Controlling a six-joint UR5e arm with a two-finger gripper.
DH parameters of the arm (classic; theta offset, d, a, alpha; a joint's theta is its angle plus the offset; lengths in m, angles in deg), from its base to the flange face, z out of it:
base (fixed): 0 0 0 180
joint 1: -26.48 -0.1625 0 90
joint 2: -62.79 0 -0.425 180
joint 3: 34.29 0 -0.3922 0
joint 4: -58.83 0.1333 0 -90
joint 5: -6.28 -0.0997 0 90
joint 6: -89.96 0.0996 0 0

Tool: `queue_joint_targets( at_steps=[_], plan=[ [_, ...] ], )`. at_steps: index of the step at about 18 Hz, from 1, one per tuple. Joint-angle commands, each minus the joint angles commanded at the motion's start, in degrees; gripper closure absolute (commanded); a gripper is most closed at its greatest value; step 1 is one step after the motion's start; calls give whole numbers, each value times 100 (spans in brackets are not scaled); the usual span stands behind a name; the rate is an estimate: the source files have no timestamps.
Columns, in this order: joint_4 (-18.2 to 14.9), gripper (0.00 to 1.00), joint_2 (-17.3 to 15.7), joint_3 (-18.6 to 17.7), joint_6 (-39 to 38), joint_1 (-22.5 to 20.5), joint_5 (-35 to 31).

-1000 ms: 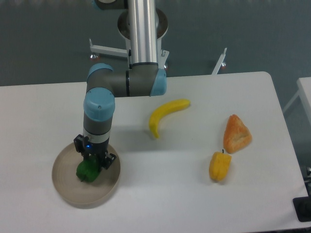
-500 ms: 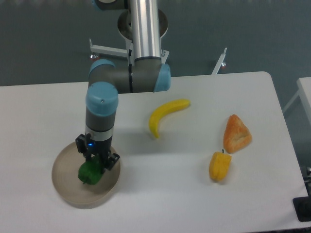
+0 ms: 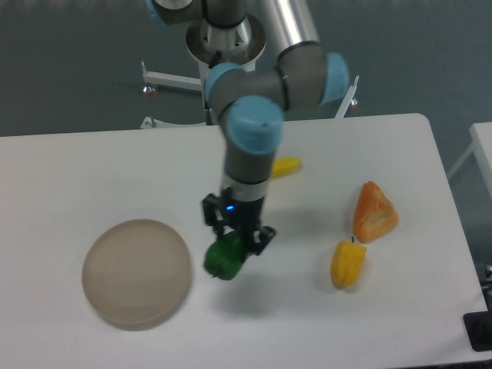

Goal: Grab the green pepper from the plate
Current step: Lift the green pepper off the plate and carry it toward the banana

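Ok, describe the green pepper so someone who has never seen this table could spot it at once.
Start at the white table and find the grey and blue arm over its middle. Follow the arm down to the pincer: the green pepper is clamped there, just right of the round beige plate. It is the only green thing; the other pepper, further right, is yellow-orange.
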Motion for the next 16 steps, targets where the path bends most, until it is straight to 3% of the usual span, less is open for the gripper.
queue_joint_targets(
  at_steps=[16],
  plan=[
    [62, 63, 62, 115, 106, -53, -18]
  ],
)
